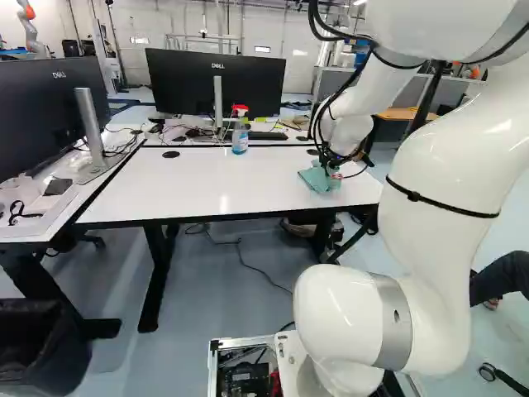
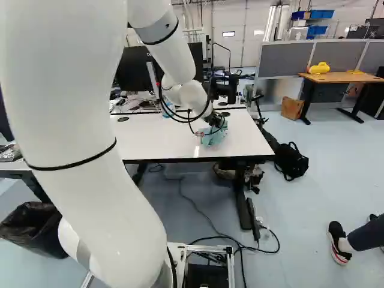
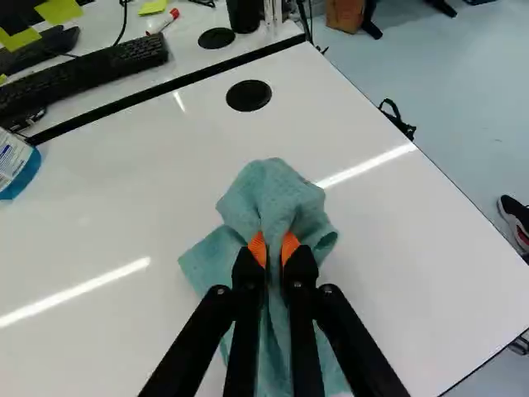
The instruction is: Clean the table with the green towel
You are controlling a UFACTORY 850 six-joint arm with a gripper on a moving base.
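1. This looks like a robotics lab laid out partly like an office.
2. A white robot arm (image 1: 438, 198) rises beside electronics (image 1: 241, 380) in an open metal frame, and another robot (image 1: 31, 33) stands far off at the left of the left base view.
3. Large monitors (image 1: 178, 83) and a keyboard (image 3: 91, 76) sit around the white bench (image 1: 165, 186).
4. Grey partitions (image 2: 285, 59), blue bins (image 2: 322, 14) and a loose floor cable (image 1: 239, 252) show too.
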